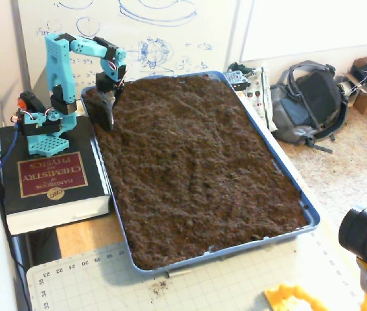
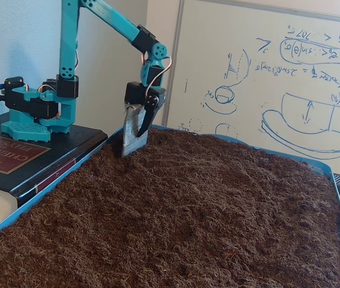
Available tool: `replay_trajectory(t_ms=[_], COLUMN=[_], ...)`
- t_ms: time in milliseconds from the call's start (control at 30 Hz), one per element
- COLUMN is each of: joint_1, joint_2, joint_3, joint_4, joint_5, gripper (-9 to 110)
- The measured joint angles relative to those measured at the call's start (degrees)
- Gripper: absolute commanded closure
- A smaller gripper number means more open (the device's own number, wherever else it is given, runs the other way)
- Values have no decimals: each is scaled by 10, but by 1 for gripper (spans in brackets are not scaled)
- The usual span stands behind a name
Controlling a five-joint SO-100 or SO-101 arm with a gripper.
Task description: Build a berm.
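We see a blue tray (image 1: 109, 170) filled with loose dark brown soil (image 1: 196, 168) on the counter (image 1: 92, 236). The soil is roughly level across the tray in both fixed views; we can't pick out any raised berm, only small lumps and faint dips. The teal arm (image 1: 60, 71) stands on a thick chemistry handbook (image 1: 47, 184) at the tray's left edge in a fixed view. The hand (image 1: 103, 111) hangs over the tray's far left corner, and a flat dark blade (image 2: 132, 131) reaches down from it to the soil, tip touching or just in the surface (image 2: 126, 153). The hand is pressed together on the blade. A whiteboard with blue sketches (image 2: 289, 90) stands behind the tray. A backpack (image 1: 309, 103) lies on the floor to the right, a whitish cutting mat (image 1: 189, 285) sits in front.
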State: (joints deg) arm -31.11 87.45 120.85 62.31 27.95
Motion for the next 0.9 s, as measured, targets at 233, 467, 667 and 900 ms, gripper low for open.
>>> replay_trajectory(t_ms=[233, 467, 667, 900], joint_1=[1, 1, 9, 25], joint_2=[-40, -99, -136, -154], joint_3=[-28, -59, -96, -127], joint_4=[-18, -105, -123, -123], joint_5=[0, 1, 1, -4], gripper=[101, 101, 101, 101])
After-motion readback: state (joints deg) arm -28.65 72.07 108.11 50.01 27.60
